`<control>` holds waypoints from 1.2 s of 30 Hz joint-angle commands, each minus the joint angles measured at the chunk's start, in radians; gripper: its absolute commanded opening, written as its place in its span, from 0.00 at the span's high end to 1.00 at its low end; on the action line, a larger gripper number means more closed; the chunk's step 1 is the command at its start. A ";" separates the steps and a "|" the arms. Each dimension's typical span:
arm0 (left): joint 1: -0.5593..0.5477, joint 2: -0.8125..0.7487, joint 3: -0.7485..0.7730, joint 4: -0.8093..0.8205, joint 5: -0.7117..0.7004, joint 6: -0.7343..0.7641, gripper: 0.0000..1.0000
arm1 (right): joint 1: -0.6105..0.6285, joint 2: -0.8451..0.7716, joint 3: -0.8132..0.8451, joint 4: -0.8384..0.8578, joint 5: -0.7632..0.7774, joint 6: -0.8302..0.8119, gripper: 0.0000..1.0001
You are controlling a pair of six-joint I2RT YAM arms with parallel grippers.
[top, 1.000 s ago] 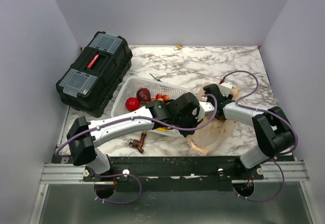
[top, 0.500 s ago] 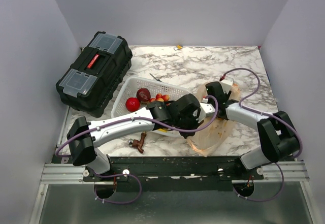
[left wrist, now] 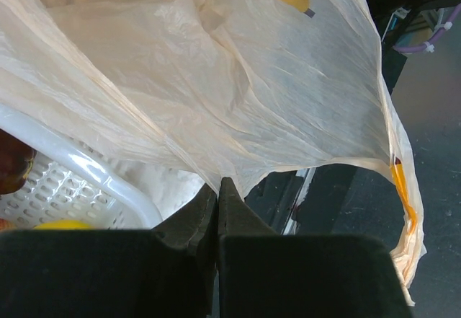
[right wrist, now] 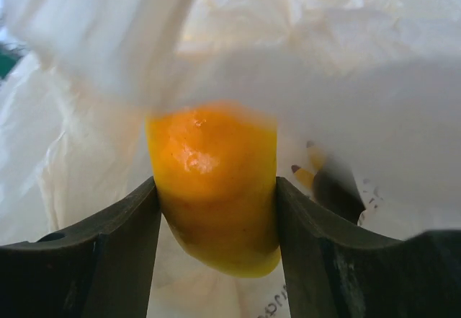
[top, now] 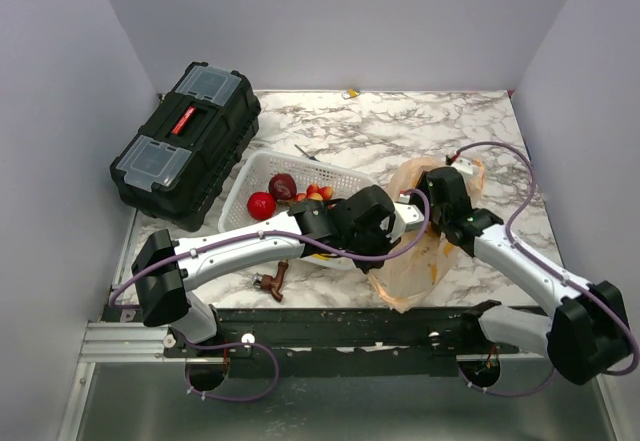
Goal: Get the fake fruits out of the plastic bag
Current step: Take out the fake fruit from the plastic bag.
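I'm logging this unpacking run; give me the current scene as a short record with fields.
left gripper: shut, pinching the plastic bag edge
right gripper: closed on an orange fruit inside the bag
basket: red fruit, dark purple fruit, cherries
also on table: black toolbox, brown tap-shaped object

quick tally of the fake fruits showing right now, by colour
red fruit: 1
dark purple fruit: 1
red cherry cluster: 1 (single cherries too small to count)
yellow fruit: 1 (mostly hidden, in the white basket)
orange fruit: 1 (gripped by the right hand)
total: 5
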 commanded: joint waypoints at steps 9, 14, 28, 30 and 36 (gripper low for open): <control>-0.006 -0.001 0.005 -0.009 -0.028 -0.001 1.00 | -0.007 -0.285 0.041 -0.288 -0.227 0.083 0.86; -0.005 -0.019 0.003 -0.009 -0.044 0.002 0.94 | -0.006 -0.353 0.100 -0.379 -0.249 0.094 0.88; -0.005 -0.170 -0.031 0.019 -0.148 0.051 0.43 | -0.007 -0.359 0.277 -0.507 -0.298 0.095 0.89; -0.006 -0.207 -0.045 0.034 -0.185 0.064 0.41 | -0.006 -0.360 0.291 -0.511 -0.304 0.097 0.89; -0.006 -0.334 -0.110 0.109 -0.314 0.088 0.35 | -0.007 -0.309 0.324 -0.436 -0.420 0.116 0.89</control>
